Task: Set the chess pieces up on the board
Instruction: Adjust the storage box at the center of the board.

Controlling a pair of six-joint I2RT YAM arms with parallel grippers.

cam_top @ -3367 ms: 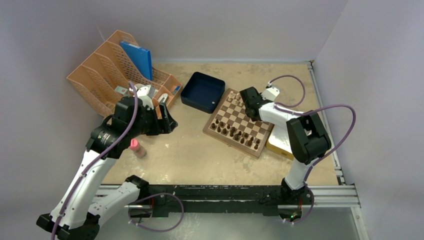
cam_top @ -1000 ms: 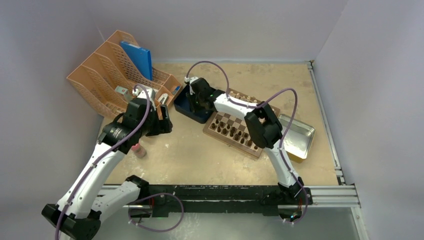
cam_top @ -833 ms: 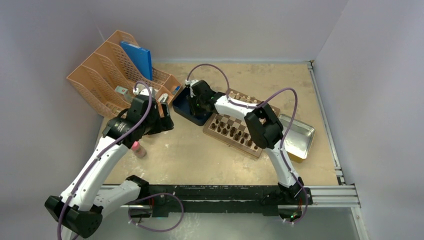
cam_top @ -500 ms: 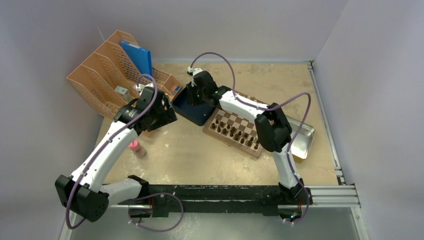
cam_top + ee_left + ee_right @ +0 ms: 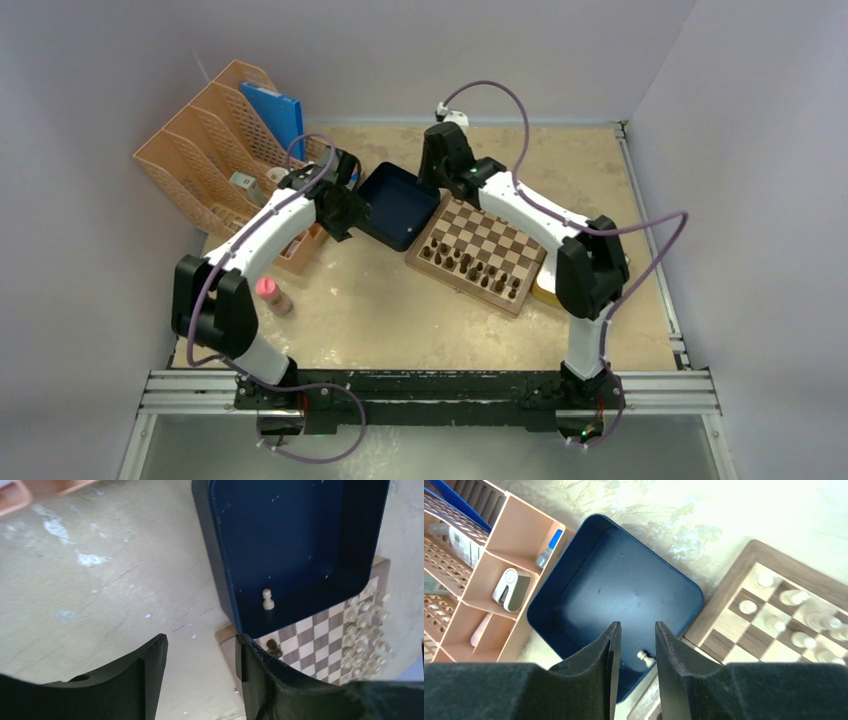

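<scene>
The board (image 5: pixel 478 243) lies right of centre, with dark pieces on its near rows. Cream chess pieces (image 5: pixel 364 625) fill its far rows (image 5: pixel 794 598). One cream pawn (image 5: pixel 268 600) stands alone in the dark blue tray (image 5: pixel 395 195), near the wall beside the board (image 5: pixel 644 656). My left gripper (image 5: pixel 200 655) hovers open over the bare table at the tray's left edge (image 5: pixel 348 208), holding nothing. My right gripper (image 5: pixel 636 627) hangs high over the tray (image 5: pixel 440 178). Its jaws stand a narrow gap apart and empty, and the pawn shows far below that gap.
An orange desk organiser (image 5: pixel 230 140) with a blue folder stands at the back left, close to the left arm. A pink bottle (image 5: pixel 272 293) lies on the table near the left. A metal tray (image 5: pixel 545 290) peeks out behind the right arm beside the board.
The left arm swung from the organiser over to the blue tray's left side, and its jaws narrowed. The right gripper rose from inside the tray and shifted back toward the board's far corner.
</scene>
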